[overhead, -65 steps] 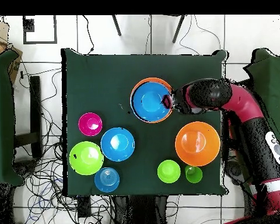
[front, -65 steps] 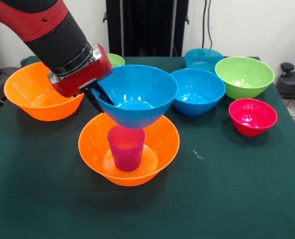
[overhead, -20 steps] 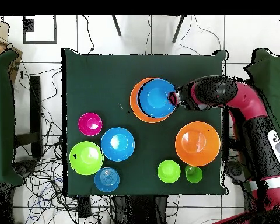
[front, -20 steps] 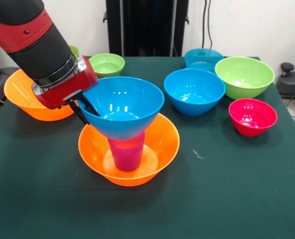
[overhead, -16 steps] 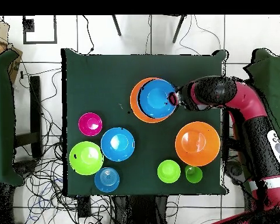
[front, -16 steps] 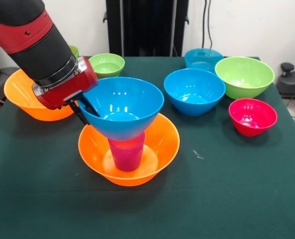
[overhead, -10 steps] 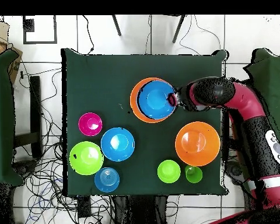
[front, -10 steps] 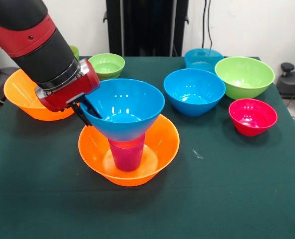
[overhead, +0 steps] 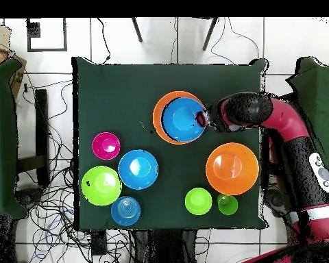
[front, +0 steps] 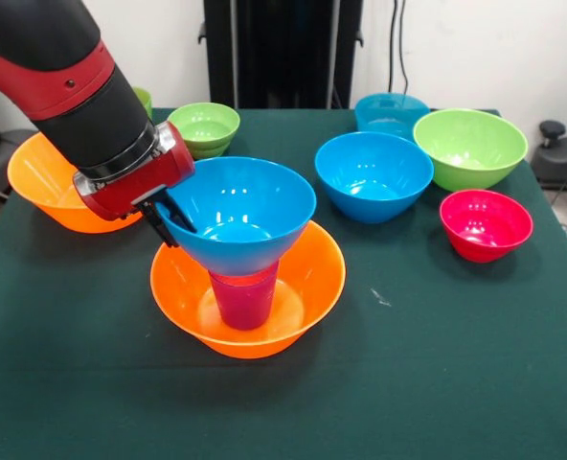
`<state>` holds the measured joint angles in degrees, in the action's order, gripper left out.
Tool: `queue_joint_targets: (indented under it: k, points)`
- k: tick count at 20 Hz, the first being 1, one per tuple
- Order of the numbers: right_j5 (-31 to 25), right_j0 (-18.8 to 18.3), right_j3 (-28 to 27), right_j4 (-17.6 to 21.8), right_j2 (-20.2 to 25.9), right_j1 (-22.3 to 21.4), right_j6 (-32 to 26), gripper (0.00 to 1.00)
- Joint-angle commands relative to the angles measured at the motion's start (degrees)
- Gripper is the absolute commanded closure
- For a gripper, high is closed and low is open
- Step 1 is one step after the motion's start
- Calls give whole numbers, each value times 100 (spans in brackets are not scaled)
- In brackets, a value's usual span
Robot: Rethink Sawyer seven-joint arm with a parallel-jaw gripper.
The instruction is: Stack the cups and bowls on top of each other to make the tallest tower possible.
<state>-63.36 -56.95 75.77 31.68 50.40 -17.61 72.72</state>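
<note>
Front view: blue bowl (front: 236, 216) in gripper (front: 171, 218)

The scene was brightly and evenly lit from above. Small white glints sat on the inner wall of the glossy blue plastic bowl (front: 238, 213) and on the wide glossy orange plastic bowl (front: 303, 287) beneath it. Shadows on the dark green tablecloth (front: 437, 364) were soft and faint. The front view was crisp throughout; the overhead view looked coarser and grainier.
</note>
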Motion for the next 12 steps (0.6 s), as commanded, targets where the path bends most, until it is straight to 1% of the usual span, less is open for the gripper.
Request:
queue_joint_targets:
  k: [1,7,12]
  points:
    - [332,144,57,394,-150,152,-1297,100]
    - [355,144,52,415,-148,211,-1294,100]
    - [499,156,87,509,-186,254,-1251,100]
